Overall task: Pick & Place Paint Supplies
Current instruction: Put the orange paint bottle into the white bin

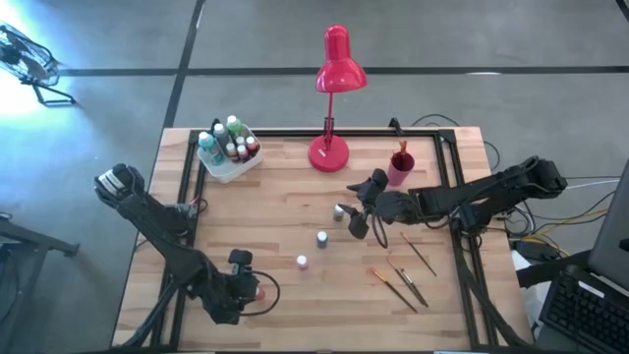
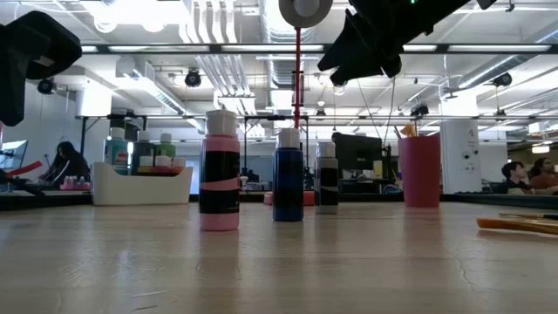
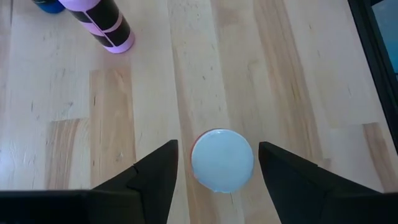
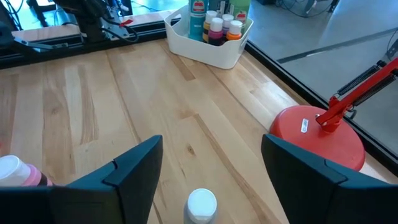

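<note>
A red paint bottle with a white cap [image 3: 222,160] stands on the table near its front left, between the fingers of my open left gripper [image 3: 217,144]. The fingers stand on either side of the cap with wood showing in both gaps. Three more bottles stand in a slanting row mid-table: pink [image 1: 302,262], blue [image 1: 321,237] and black-labelled [image 1: 339,209]. My right gripper [image 1: 356,218] hovers open above and just right of the black-labelled bottle, whose white cap [image 4: 201,205] shows low between its fingers. Thin wooden brushes [image 1: 401,279] lie flat at the right front.
A white bin [image 1: 228,149] with several bottles standing in it sits at the far left. The red desk lamp [image 1: 329,152] stands at the far middle, with a pink cup [image 1: 400,167] to its right. Black rails [image 1: 460,197] run along the table's sides.
</note>
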`<state>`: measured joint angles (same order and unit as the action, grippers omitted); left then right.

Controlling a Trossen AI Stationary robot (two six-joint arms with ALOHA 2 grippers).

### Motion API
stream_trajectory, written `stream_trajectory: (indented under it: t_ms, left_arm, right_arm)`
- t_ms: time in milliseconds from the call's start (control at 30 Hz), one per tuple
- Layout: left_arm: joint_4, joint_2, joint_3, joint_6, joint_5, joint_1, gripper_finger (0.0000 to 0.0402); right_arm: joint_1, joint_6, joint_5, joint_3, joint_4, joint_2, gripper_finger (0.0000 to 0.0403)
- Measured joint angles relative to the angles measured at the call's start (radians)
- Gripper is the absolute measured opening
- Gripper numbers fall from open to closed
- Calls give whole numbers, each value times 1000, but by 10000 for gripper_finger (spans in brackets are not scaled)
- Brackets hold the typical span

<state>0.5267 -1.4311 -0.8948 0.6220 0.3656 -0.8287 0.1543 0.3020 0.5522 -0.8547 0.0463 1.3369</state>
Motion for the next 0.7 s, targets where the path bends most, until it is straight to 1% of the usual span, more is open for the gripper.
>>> stream_trajectory:
  t_ms: [133, 367, 600, 700]
  left_arm:
    - [4, 0, 0, 0, -9, 6, 204]
    - [1, 1, 0, 0, -11, 13, 120]
    - [18, 14, -1, -10, -8, 23, 119]
    - [65, 46, -6, -8, 20, 25, 119]
  right_arm:
    - [0, -10, 0, 0, 0, 0, 262]
    - [0, -10, 0, 0, 0, 0, 252]
    - [0, -10, 0, 0, 0, 0, 262]
    - [0, -10, 0, 0, 0, 0, 270]
